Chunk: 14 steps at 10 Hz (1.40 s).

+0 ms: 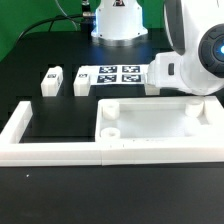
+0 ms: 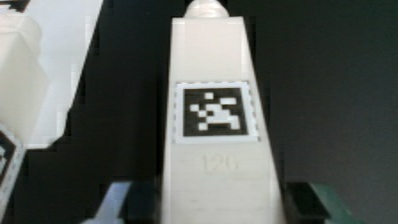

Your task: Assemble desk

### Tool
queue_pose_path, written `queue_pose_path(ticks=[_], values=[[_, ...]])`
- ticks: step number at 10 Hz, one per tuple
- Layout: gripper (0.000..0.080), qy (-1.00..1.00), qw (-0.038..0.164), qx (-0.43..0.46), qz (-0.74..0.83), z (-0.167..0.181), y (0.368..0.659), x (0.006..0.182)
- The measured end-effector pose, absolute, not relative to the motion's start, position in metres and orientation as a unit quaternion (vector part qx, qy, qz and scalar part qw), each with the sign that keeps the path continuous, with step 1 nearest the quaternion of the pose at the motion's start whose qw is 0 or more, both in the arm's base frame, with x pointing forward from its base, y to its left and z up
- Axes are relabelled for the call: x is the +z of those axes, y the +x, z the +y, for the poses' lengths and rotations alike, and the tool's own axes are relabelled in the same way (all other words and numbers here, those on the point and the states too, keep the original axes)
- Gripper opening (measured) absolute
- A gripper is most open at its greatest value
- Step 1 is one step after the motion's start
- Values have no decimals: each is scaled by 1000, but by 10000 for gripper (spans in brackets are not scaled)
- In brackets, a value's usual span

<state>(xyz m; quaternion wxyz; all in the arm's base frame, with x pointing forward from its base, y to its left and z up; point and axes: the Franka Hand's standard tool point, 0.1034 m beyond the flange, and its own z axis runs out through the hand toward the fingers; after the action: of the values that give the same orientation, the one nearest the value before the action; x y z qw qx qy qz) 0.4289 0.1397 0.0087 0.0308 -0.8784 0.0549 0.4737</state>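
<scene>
The white desk top [image 1: 150, 128], a tray with a raised rim and round corner sockets, lies on the black table. In the wrist view a long white square leg [image 2: 217, 70] with a black-and-white tag runs straight out from between my fingers. My gripper [image 2: 217, 198] is shut on its near end, with dark pads against both sides. A white edge [image 2: 27, 80], probably another leg, lies beside the leg. In the exterior view my arm [image 1: 190, 55] is low at the right, past the desk top's far right corner, and it hides the fingers. Two more legs [image 1: 50, 78] [image 1: 83, 82] lie at the back left.
The marker board [image 1: 118, 74] lies behind the desk top. The low white U-shaped border wall [image 1: 40, 150] runs along the front and left of the desk top. The robot base [image 1: 118, 20] stands at the back.
</scene>
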Motion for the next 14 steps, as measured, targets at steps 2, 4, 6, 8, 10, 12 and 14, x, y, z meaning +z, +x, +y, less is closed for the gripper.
queue_pose_path(ticks=[2, 4, 6, 8, 10, 12, 14], values=[[287, -887, 49, 456, 58, 132, 454, 45], [287, -896, 63, 435, 66, 115, 470, 77], [287, -898, 66, 429, 66, 111, 473, 77], [287, -932, 67, 348, 73, 115, 486, 76], [287, -949, 79, 297, 69, 107, 504, 100], [287, -977, 83, 184, 75, 89, 531, 155], [287, -986, 81, 121, 79, 89, 537, 163]])
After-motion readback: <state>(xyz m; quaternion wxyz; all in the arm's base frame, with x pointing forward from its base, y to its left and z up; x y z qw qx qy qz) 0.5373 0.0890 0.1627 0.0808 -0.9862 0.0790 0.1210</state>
